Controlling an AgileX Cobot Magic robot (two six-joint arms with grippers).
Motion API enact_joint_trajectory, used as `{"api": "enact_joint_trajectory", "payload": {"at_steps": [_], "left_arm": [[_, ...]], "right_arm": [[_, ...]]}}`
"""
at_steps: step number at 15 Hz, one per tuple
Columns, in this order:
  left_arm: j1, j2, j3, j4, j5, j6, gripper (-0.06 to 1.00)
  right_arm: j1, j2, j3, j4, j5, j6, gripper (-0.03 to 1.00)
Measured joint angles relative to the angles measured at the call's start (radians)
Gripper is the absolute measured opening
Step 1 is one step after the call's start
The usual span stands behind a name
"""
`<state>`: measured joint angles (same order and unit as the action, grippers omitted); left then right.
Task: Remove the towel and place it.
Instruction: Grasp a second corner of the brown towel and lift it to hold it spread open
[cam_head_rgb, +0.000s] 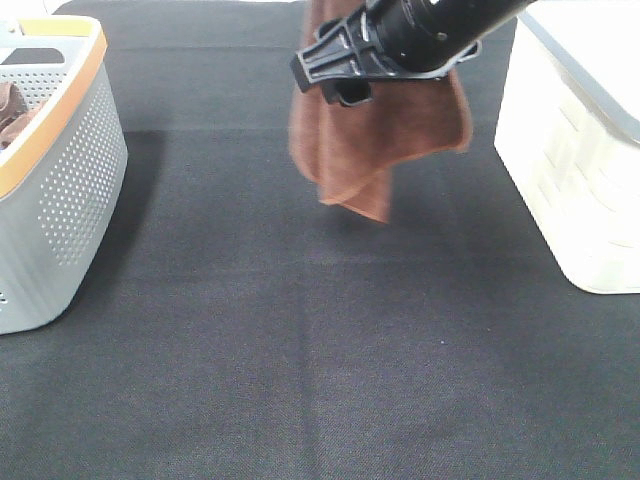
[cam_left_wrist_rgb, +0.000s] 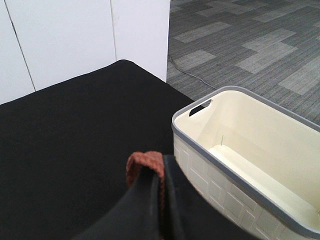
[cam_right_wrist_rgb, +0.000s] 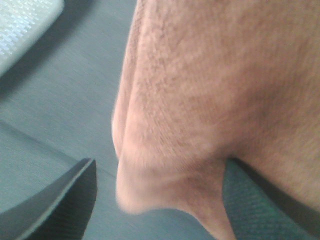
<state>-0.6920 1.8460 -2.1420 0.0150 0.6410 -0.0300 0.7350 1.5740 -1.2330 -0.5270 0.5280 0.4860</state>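
Note:
The reddish-brown towel (cam_head_rgb: 375, 140) hangs in the air above the middle back of the black table, its lowest corner just above the cloth. My left gripper (cam_left_wrist_rgb: 157, 172) is shut, pinching a small fold of the towel (cam_left_wrist_rgb: 142, 162); it is out of the exterior high view. My right gripper (cam_head_rgb: 335, 80) comes in from the upper right, in front of the towel's top. In the right wrist view its fingers (cam_right_wrist_rgb: 55, 205) stand wide apart with the towel (cam_right_wrist_rgb: 210, 90) hanging between them, unpinched. My right gripper (cam_right_wrist_rgb: 155, 200) is open.
A grey perforated basket (cam_head_rgb: 70, 180) with an orange rim stands at the left, with a bunched brown cloth (cam_head_rgb: 10, 110) inside. A white basket (cam_head_rgb: 580, 150) stands at the right, empty inside in the left wrist view (cam_left_wrist_rgb: 240, 165). A black cloth (cam_head_rgb: 300, 350) covers the table.

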Motion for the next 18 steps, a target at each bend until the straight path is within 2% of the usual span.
{"api": "enact_joint_trajectory", "payload": {"at_steps": [3, 6, 15, 18], "left_arm": [[0.0, -0.004, 0.0, 0.011, 0.013, 0.0, 0.0], [0.0, -0.02, -0.001, 0.061, 0.03, 0.0, 0.0], [0.0, -0.022, -0.002, 0.062, 0.099, 0.0, 0.0], [0.0, -0.023, -0.002, 0.097, 0.128, 0.0, 0.0]], "right_arm": [[0.0, 0.0, 0.0, -0.031, 0.049, 0.011, 0.68], [0.0, 0.0, 0.0, -0.046, 0.08, 0.024, 0.68], [0.0, 0.0, 0.0, -0.052, 0.089, 0.047, 0.68], [0.0, 0.0, 0.0, -0.054, 0.118, 0.049, 0.68]]}}
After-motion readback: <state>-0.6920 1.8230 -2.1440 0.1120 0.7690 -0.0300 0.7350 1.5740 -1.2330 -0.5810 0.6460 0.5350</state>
